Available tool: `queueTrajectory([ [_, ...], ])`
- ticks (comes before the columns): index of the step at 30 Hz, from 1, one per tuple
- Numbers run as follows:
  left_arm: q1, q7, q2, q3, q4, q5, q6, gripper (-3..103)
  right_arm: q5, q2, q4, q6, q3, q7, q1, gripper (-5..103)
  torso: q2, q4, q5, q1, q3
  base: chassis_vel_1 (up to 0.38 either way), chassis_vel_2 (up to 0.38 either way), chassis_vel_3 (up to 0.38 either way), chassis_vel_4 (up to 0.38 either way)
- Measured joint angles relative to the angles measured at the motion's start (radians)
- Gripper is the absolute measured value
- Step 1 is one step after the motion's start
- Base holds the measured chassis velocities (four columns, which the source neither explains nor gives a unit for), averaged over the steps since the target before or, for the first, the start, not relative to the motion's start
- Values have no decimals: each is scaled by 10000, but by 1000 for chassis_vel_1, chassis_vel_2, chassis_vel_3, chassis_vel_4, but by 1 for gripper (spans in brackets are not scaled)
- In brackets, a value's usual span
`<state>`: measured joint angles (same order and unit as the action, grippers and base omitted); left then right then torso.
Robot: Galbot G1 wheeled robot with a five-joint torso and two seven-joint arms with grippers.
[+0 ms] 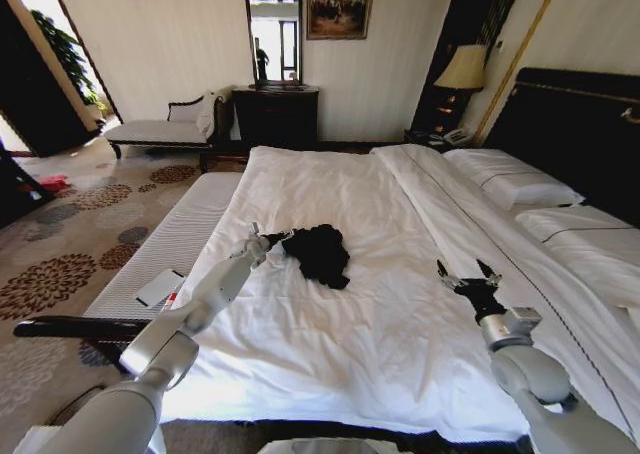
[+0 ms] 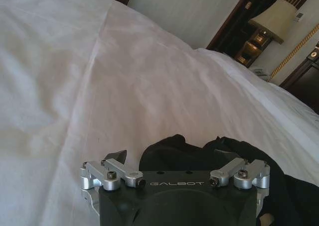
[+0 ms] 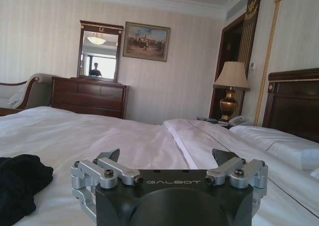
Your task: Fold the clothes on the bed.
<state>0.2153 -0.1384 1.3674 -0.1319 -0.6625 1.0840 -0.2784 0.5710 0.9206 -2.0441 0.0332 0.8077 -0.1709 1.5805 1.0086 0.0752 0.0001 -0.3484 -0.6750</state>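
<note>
The clothes are one crumpled black T-shirt (image 1: 322, 253) lying in a heap near the middle of the bed's white duvet (image 1: 350, 349). My left gripper (image 1: 273, 239) is at the heap's left edge, open. In the left wrist view, black fabric (image 2: 199, 149) bunches between the fingers (image 2: 118, 156), and one fingertip is in front of it. My right gripper (image 1: 467, 276) hovers open over bare duvet to the right of the shirt, holding nothing. The right wrist view shows this gripper (image 3: 167, 156) with the shirt (image 3: 22, 183) off to one side.
White pillows (image 1: 512, 180) lie against the dark headboard (image 1: 585, 124) on the right. A lamp (image 1: 463, 69) stands at the far corner, with a dark dresser (image 1: 275, 116) and a chaise (image 1: 160, 130) by the far wall. A striped white bench (image 1: 175, 239) with a flat white item (image 1: 160, 287) runs along the bed's left side.
</note>
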Motion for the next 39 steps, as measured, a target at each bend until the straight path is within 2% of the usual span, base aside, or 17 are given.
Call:
queueTrajectory([
  [4, -65, -14, 213, 193, 332, -150, 23, 97, 7, 2, -93, 0, 65, 0, 66, 100, 0, 1, 0, 0, 0, 0, 0, 0, 0],
  [6, -74, -18, 256, 221, 378, -227, 39, 90, 7, 3, -107, -4, 121, 3, 126, 100, 0, 0, 0, -1, 0, 0, 0, 0, 0],
  [8, -76, -20, 271, 231, 384, -262, 45, 90, 7, 5, -109, -7, 137, 5, 143, 100, 0, -1, 0, 0, 0, 0, 0, 0, 0],
  [12, -76, -37, 363, 318, 413, -439, 66, 68, -9, 6, -127, -18, 152, 19, 171, 100, 0, 0, -1, 0, 0, 0, 0, 0, 0],
  [14, -76, -37, 369, 323, 413, -447, 69, 68, -9, 6, -132, -18, 152, 20, 170, 100, 1, 0, -1, 0, 0, 0, 0, 0, 0],
  [15, -70, -36, 397, 351, 418, -462, 77, 57, -7, 7, -143, -18, 152, 20, 169, 100, 0, 0, 0, 0, 0, 0, 0, 0, 0],
  [16, -64, -24, 415, 371, 424, -462, 78, 57, -3, 5, -149, -18, 155, 19, 173, 100, 0, 0, -1, 0, 0, 0, 0, 0, 0],
  [18, -49, 9, 439, 412, 435, -459, 73, 46, 12, -4, -172, -16, 173, 17, 183, 100, 0, 0, -1, 0, 0, 0, 0, 0, 0],
  [19, -49, 9, 439, 412, 435, -459, 73, 46, 12, -4, -172, -16, 173, 17, 183, 100, 0, 0, -1, 0, 0, 0, 0, 0, 0],
  [22, 34, 52, 460, 487, 437, -470, 54, 36, 38, -12, -184, -9, 203, 4, 200, 100, 0, 0, -1, 0, 0, 0, 0, 0, 0],
  [25, 122, 104, 423, 500, 309, -516, 54, 20, 40, -9, -183, -9, 203, -4, 204, 100, 0, 0, -2, 0, 0, 0, 0, 0, 0],
  [28, 166, 142, 332, 500, 104, -522, 55, 15, 42, -9, -152, -11, 139, -13, 154, 100, 0, 2, -2, 0, 0, 0, 0, 0, 0],
  [30, 224, 202, 156, 448, -199, -497, 52, 4, 115, -65, -54, -2, 36, -27, -16, 100, 0, 3, -2, 0, 1, 0, 0, 0, 0],
  [36, 477, 334, -402, 150, -1021, -434, 35, 2, 1078, -752, 396, 246, -584, -16, -898, 100, 0, -1, -1, 0, 0, 0, 0, 0, 0],
  [37, 571, 364, -546, 65, -1245, -433, 29, 2, 1871, -1186, 572, 429, -992, -16, -1415, 100, 1, -1, -3, 0, 0, 0, 0, 0, 0],
  [38, 571, 364, -546, 65, -1245, -433, 29, 2, 1871, -1186, 572, 429, -992, -16, -1415, 100, 1, -1, -3, 0, 0, 0, 0, 0, 0],
  [39, 628, 374, -607, 19, -1370, -447, 27, 2, 2445, -1518, 711, 561, -1367, -19, -1846, 100, 1, 0, -2, 0, 0, 0, 0, 0, 0],
])
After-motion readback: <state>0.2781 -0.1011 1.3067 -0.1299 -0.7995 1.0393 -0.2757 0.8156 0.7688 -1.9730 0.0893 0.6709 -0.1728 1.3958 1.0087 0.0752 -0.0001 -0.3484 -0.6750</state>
